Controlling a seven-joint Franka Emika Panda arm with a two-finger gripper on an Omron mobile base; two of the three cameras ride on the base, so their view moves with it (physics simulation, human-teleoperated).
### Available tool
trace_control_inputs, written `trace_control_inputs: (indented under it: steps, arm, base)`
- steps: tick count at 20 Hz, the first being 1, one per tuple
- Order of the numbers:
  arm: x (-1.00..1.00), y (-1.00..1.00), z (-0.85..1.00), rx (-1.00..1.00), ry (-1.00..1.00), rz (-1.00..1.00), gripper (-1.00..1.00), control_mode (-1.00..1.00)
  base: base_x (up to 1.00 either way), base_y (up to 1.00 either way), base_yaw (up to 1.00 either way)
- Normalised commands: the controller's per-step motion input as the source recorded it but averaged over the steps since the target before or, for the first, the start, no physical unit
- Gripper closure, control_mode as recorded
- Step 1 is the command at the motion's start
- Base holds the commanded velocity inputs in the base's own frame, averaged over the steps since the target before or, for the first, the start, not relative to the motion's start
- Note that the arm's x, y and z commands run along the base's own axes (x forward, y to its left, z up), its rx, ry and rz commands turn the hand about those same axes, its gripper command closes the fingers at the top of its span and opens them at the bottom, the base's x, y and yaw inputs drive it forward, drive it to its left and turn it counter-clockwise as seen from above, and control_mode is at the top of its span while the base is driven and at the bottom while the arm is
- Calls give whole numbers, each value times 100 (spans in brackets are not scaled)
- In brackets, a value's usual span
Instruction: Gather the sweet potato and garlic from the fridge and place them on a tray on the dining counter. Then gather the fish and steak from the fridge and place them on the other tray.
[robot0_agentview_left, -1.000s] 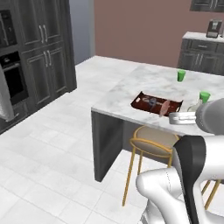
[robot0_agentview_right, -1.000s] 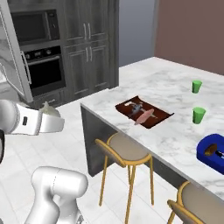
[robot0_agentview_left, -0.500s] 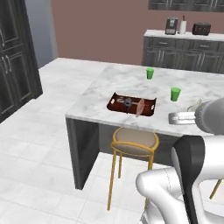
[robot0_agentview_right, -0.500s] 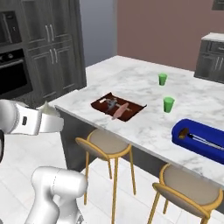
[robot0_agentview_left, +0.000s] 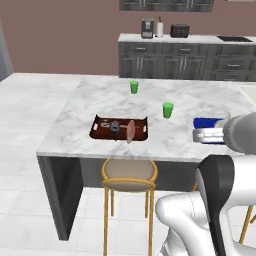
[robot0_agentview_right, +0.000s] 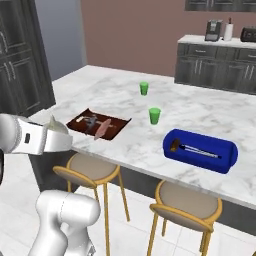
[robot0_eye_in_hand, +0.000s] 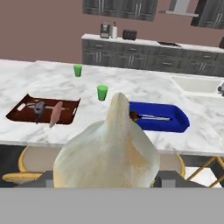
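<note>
Garlic, the pale cream pointed bulb (robot0_eye_in_hand: 109, 151), sits clamped in your claw (robot0_eye_in_hand: 105, 177), short of the white-grey marbled desk (robot0_agentview_left: 100, 95). On that desk, the bright blue rimmed tray (robot0_eye_in_hand: 162, 119) lies right of two green cups (robot0_eye_in_hand: 102, 92); the dark reddish-brown tray (robot0_eye_in_hand: 26, 114) with grey fish (robot0_eye_in_hand: 39, 107) and pink steak (robot0_eye_in_hand: 55, 113) lies left.

A garlic bulb (robot0_eye_in_hand: 107, 153) at six o'clock hides the finger tips behind it and part of the blue tray (robot0_eye_in_hand: 173, 119). The tray's contents are too small to identify.
</note>
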Motion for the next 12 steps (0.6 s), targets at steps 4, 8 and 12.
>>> trace_control_inputs:
  steps: [4, 8, 12]
  arm:
    - [0, 0, 0, 0, 0, 0, 100, 100]
    - [0, 0, 0, 0, 0, 0, 100, 100]
    - [0, 0, 0, 0, 0, 0, 100, 100]
  base:
    - [67, -6, -35]
    - [70, -3, -27]
    - [83, 0, -17]
